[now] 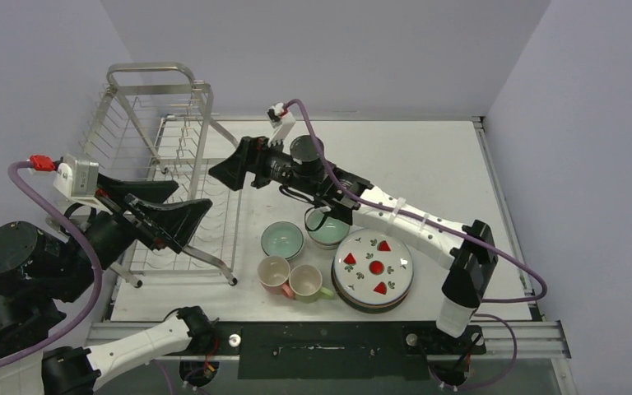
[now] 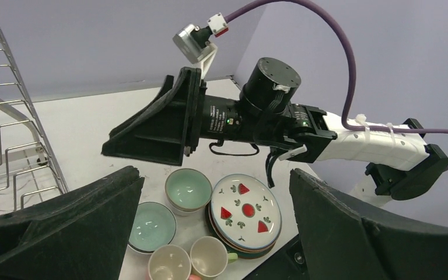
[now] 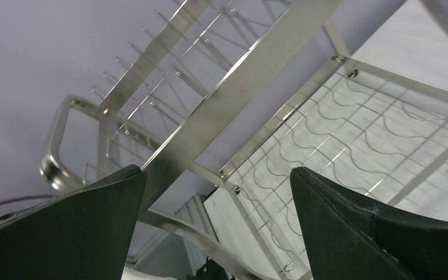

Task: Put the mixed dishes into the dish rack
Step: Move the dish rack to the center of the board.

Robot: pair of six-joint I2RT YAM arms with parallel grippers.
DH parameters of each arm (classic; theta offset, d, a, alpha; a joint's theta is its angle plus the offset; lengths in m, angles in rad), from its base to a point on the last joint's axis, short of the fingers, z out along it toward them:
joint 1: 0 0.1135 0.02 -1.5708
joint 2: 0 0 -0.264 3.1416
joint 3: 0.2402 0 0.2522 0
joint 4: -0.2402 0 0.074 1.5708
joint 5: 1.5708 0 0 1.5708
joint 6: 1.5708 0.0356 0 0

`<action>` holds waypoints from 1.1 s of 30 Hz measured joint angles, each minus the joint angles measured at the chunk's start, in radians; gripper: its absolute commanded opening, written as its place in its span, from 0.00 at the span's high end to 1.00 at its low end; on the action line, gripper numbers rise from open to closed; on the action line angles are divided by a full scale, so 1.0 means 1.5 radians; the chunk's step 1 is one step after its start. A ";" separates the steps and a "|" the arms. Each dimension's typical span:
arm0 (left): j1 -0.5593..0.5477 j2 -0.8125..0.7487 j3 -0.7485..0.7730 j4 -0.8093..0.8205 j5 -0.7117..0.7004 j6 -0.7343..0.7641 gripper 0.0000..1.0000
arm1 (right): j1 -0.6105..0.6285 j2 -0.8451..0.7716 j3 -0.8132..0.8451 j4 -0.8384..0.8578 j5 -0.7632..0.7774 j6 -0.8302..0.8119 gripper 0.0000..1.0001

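Observation:
The dish rack (image 1: 164,164) stands at the table's left; no dishes show in it. A white strawberry plate (image 1: 373,265) tops a stack of plates at front centre. Two mint-green bowls (image 1: 282,240) (image 1: 327,230) sit left of and behind it, with a pink mug (image 1: 274,274) and a green mug (image 1: 306,282) in front. My left gripper (image 1: 193,196) hangs open and empty over the rack's front corner. In its wrist view the left gripper (image 2: 214,175) frames the plate (image 2: 246,210) and bowls (image 2: 188,189). The right gripper (image 1: 224,171) is open beside the rack, facing the rack's wires (image 3: 251,76).
The right arm (image 1: 395,216) stretches across the table above the bowls, its purple cable (image 1: 510,267) looping to the right. Purple walls close in the table at the back and both sides. A black strip (image 1: 321,350) runs along the front edge.

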 measured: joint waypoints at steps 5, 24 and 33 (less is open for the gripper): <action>0.000 0.002 0.003 -0.004 0.019 0.004 0.03 | 0.034 0.007 -0.028 0.052 -0.093 -0.066 0.00; 0.000 0.002 0.003 -0.006 0.051 0.021 0.03 | 0.136 0.047 -0.162 0.160 -0.188 -0.404 0.01; 0.000 0.002 -0.002 -0.007 0.057 0.028 0.03 | 0.137 0.144 -0.135 0.189 -0.188 -0.432 0.03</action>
